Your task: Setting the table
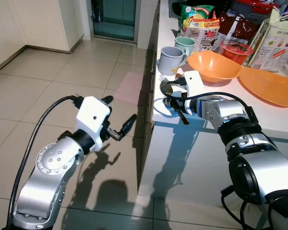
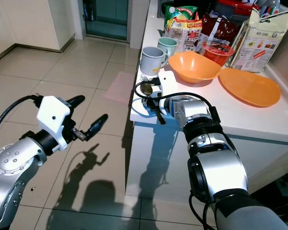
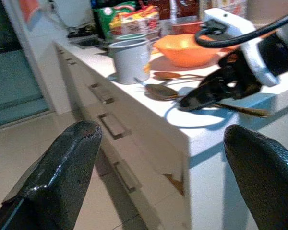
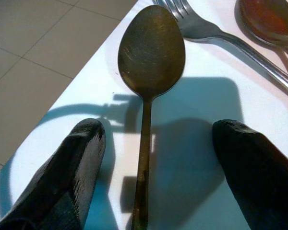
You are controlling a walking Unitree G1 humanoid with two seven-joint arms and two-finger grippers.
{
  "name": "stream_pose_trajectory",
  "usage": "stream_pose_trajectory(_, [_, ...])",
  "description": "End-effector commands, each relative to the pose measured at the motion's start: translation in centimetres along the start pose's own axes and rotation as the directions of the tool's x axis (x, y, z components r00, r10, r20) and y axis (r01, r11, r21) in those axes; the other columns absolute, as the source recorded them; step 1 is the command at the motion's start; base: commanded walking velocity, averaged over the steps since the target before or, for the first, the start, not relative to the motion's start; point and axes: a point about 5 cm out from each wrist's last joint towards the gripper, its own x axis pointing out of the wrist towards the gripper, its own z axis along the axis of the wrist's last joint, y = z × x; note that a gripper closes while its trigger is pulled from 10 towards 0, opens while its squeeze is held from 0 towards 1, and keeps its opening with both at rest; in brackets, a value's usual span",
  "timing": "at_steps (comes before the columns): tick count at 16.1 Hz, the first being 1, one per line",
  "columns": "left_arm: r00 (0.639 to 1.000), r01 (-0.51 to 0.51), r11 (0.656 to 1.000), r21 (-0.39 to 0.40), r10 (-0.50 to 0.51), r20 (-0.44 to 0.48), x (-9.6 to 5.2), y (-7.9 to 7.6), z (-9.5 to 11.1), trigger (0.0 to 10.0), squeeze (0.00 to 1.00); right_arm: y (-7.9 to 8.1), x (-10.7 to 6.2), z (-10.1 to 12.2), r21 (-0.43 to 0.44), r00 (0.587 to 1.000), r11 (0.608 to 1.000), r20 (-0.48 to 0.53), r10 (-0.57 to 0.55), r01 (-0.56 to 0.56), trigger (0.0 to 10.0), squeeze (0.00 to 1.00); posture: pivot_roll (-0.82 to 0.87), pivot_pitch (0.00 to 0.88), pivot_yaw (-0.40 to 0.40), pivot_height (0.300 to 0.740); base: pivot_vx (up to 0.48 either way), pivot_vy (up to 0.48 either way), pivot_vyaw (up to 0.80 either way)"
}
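White counter [image 1: 278, 117] carries the tableware we see. Out over the floor tiles, our left gripper [image 1: 119, 116] hangs with fingers spread, holding nothing. At the counter's near left corner, our right gripper [image 4: 153, 167] sits open, fingers straddling the brass spoon's [image 4: 151, 52] handle without touching it. A fork [image 4: 201, 26] and second spoon [image 4: 269, 17] lie just beyond; further along stand a grey mug [image 1: 172, 58], orange bowl [image 1: 212, 64] and orange plate [image 1: 271, 86].

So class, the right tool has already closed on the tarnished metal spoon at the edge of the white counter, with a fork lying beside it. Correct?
Not quite. The right tool is open: its fingers straddle the tarnished metal spoon's handle without touching it, as the right wrist view shows. The spoon does lie at the white counter's edge, the fork beside it.
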Motion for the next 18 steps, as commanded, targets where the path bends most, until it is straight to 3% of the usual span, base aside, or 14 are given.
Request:
stream_pose_trajectory(1, [0.999,0.046,0.999,-0.003,-0.046,0.014,0.00,-0.70,0.45,10.0,0.00,-0.08,0.40,-2.68,0.021,0.993,1.000,-0.117,0.014,-0.012,0.0,0.00,0.09,0.000,-0.113,0.740,0.000,0.000,0.00])
stream_pose_trajectory(10, [0.998,0.063,0.998,-0.007,-0.063,0.007,-0.04,-0.79,0.46,10.0,0.00,-0.29,0.33,-2.69,0.025,0.993,1.000,-0.117,0.021,-0.018,0.0,0.00,0.09,0.000,-0.111,0.740,0.000,0.000,0.00])
stream_pose_trajectory(18, [0.998,0.067,0.998,-0.001,-0.067,0.009,0.15,-0.59,0.62,10.0,0.00,-0.82,0.10,-2.56,0.114,0.996,0.993,-0.085,0.024,-0.015,0.0,0.00,0.09,0.000,-0.105,0.740,0.000,0.000,0.00])
